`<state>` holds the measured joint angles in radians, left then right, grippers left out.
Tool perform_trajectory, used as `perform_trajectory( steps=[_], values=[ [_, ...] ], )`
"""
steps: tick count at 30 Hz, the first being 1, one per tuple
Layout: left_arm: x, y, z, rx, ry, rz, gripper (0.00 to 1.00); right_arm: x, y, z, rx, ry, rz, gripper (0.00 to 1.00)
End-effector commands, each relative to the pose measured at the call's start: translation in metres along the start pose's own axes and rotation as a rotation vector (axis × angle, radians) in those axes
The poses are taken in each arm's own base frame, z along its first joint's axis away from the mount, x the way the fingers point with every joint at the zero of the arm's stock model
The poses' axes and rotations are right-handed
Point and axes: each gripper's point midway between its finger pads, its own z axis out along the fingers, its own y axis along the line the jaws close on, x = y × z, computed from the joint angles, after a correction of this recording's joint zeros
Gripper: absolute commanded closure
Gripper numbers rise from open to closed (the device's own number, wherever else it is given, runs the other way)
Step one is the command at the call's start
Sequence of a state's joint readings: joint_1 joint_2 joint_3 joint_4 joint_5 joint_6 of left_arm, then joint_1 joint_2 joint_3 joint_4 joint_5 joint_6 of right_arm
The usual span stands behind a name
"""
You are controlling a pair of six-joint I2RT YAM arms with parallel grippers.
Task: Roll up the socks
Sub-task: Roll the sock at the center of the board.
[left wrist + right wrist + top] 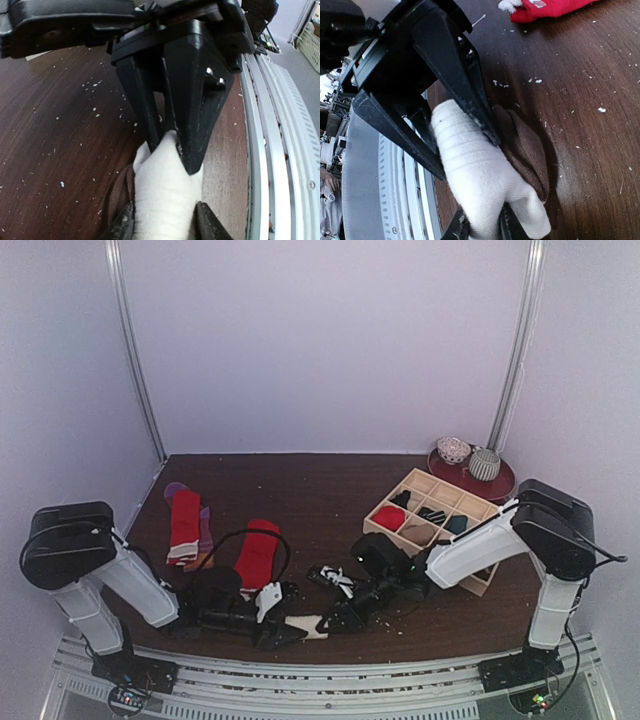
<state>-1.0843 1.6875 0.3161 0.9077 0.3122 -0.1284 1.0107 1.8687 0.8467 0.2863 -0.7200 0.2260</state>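
Left gripper [172, 157]: fingers partly open, closing on one end of cream sock [165, 200]. Right gripper [466, 156]: pinched onto the same sock from the opposite side. Sock sits at 6 o'clock on table [320, 490], just beside rail [330, 680]. Brown fabric [525, 150] shows under the cream; cannot tell if it is part of the sock. Tool tips nearly touch.

Progress (judgement): early. One red bundle [389, 517] in tray [390, 497] at 3 o'clock looks rolled and stowed. Cream sock is gripped, no roll visible yet. Left to do: red sock [258, 552] at 7 o'clock, second red sock [184, 523] at 9 o'clock, purple-orange sock [206, 532] partly under it. All three lie flat.

Around: plate [500, 490] at 2 o'clock carrying two round items, not identifiable. Dark items in other tray cells. Lint flecks across the wood.

In the way: black cable [287, 555] arcs over the nearer red sock. Arms crowd each other at 6 o'clock.
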Motion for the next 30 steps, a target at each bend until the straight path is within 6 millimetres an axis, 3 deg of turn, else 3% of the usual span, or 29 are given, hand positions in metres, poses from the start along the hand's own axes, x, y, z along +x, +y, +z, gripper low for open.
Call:
perform_trajectory(
  steps=[1, 3, 6, 11, 13, 15, 18, 21, 22, 25, 30],
  values=[
    [0.009, -0.006, 0.000, 0.027, -0.003, -0.045, 0.71, 0.083, -0.040, 0.002, 0.146, 0.242, 0.204, 0.83],
    [0.015, -0.005, 0.001, 0.022, 0.012, -0.062, 0.87, 0.083, -0.041, 0.002, 0.148, 0.243, 0.205, 0.83],
    [0.019, -0.005, 0.001, 0.021, 0.011, -0.079, 0.99, 0.083, -0.042, 0.003, 0.147, 0.250, 0.203, 0.83],
    [0.025, -0.005, 0.009, 0.035, 0.043, -0.122, 1.00, 0.079, -0.037, 0.005, 0.104, 0.256, 0.193, 0.83],
    [0.035, -0.004, 0.010, 0.030, 0.075, -0.166, 1.00, 0.063, -0.035, 0.000, 0.112, 0.212, 0.146, 0.77],
    [0.053, -0.004, 0.010, 0.024, 0.122, -0.213, 1.00, 0.038, -0.039, -0.012, 0.176, 0.134, 0.057, 0.63],
    [0.073, -0.009, 0.006, 0.032, 0.162, -0.287, 1.00, -0.006, -0.034, -0.037, 0.263, -0.026, -0.133, 0.59],
    [0.091, -0.013, 0.002, 0.039, 0.208, -0.345, 1.00, -0.031, -0.026, -0.058, 0.340, -0.151, -0.337, 0.53],
    [0.096, -0.013, 0.001, 0.040, 0.223, -0.356, 1.00, -0.033, -0.019, -0.061, 0.355, -0.171, -0.426, 0.45],
    [0.102, -0.015, 0.000, 0.041, 0.245, -0.378, 1.00, -0.022, 0.004, -0.059, 0.356, -0.191, -0.636, 0.39],
    [0.105, -0.016, 0.003, 0.051, 0.259, -0.386, 1.00, -0.004, 0.021, -0.033, 0.311, -0.099, -0.741, 0.37]
  ],
)
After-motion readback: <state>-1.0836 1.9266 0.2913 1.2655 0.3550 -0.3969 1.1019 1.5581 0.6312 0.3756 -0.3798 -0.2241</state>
